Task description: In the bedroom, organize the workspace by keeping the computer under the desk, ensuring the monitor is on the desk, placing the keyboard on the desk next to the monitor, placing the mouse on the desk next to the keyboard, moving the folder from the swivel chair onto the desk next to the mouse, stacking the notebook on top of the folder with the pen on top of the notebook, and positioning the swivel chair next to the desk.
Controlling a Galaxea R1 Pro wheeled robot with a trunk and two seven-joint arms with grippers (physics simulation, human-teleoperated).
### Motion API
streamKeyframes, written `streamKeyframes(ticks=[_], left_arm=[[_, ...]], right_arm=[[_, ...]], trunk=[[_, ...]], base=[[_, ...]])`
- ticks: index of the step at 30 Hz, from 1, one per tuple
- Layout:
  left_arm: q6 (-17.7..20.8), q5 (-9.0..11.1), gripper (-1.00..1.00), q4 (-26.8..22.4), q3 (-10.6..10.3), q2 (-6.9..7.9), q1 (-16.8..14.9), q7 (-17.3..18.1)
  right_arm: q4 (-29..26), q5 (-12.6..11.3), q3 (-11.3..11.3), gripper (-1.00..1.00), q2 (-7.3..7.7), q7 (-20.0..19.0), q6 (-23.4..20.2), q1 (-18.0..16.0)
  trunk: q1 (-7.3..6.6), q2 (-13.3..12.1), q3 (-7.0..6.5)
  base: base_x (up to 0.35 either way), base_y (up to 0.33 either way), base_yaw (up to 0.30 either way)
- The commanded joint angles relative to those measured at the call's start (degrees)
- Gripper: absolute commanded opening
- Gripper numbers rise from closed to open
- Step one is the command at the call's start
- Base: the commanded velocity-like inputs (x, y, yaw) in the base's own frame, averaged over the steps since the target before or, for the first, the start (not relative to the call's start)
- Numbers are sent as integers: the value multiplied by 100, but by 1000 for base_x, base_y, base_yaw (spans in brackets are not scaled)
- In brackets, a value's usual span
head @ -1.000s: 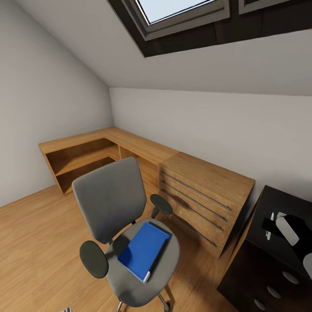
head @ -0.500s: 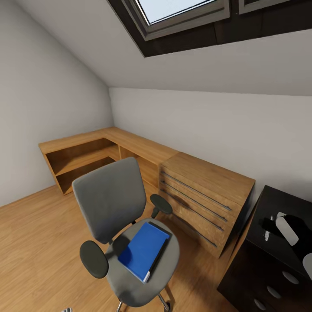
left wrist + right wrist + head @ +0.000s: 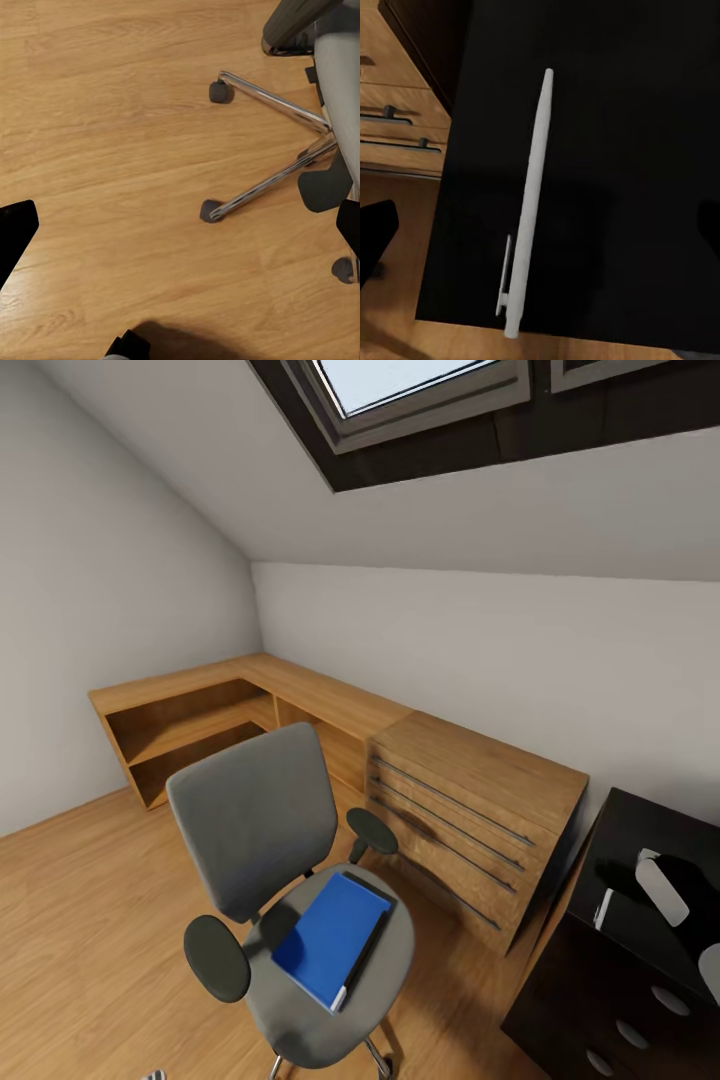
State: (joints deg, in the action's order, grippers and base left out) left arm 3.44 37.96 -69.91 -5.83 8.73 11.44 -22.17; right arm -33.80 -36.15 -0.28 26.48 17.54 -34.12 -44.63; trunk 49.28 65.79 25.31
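Pen [image 3: 528,210]: lies flat on black bench [image 3: 640,840], far right, near its edge.
Folder [image 3: 332,938]: on swivel chair [image 3: 262,830] seat.
Right tool [image 3: 540,225]: fingers apart, over pen.
Left tool [image 3: 180,225]: apart, over floor.

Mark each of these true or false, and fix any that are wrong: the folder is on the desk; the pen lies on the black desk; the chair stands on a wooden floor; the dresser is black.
1. The folder is on the desk. False: it lies on the seat of the swivel chair.
2. The pen lies on the desk. True.
3. The swivel chair stands on a wooden floor. True.
4. The dresser is black. False: it is wooden, with bar handles.
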Motion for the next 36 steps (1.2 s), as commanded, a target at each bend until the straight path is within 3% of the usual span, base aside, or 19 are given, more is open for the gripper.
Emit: streamKeyframes(ticks=[1, 8, 18, 19, 21, 25, 26, 28, 30, 31, 36], left_arm=[[17, 28, 100, -14, -16, 6, 0, -42], [17, 28, 100, -14, -23, 6, 0, -39], [17, 36, 100, -14, -23, 6, 0, -33], [17, 36, 100, -14, -23, 6, 0, -33], [17, 45, 100, -14, -23, 6, -1, -33], [17, 51, 100, -8, -23, 6, -1, -39], [20, 54, 100, -6, -23, 8, -1, -40], [28, 54, 100, -6, -28, 12, -1, -41], [36, 54, 100, -6, -29, 14, -1, -37], [41, 50, 100, -5, -29, 11, -1, -35], [57, 39, 100, -5, -31, 10, 0, -22]], right_arm=[[-64, -63, -3, 100, 3, 50, -17, -2], [-807, -87, -7, 100, -15, 64, -92, 14], [-1675, -88, -2, 100, -313, 87, -399, 193], [-1773, -87, 0, 100, -378, 93, -438, 234], [-2067, -60, 6, 100, -660, 114, -493, 374], [-2414, -34, 14, 100, -911, 138, -509, 584], [-2880, -9, 42, 100, -1149, 289, -506, 929], [-3332, -2, 141, 100, -1393, 579, -493, 1224], [-3621, 5, 313, 100, -1594, 911, -476, 1470], [-3778, 8, 532, 100, -1739, 1213, -452, 1698], [-3872, 11, 1207, 100, -1874, 1568, -121, 2114]], trunk=[[1, 4, 5], [1, 4, 5], [1, 4, 5], [1, 4, 5], [1, 4, 5], [1, 4, 5], [1, 4, 5], [1, 4, 5], [1, 4, 5], [1, 4, 5], [1, 4, 5]], base=[[0, 0, 0], [0, 0, 0], [0, 0, 0], [0, 0, 0], [0, 0, 0], [0, 0, 1], [0, 0, 84], [0, 0, 141], [0, 0, 189], [0, 0, 211], [0, 0, 163]])
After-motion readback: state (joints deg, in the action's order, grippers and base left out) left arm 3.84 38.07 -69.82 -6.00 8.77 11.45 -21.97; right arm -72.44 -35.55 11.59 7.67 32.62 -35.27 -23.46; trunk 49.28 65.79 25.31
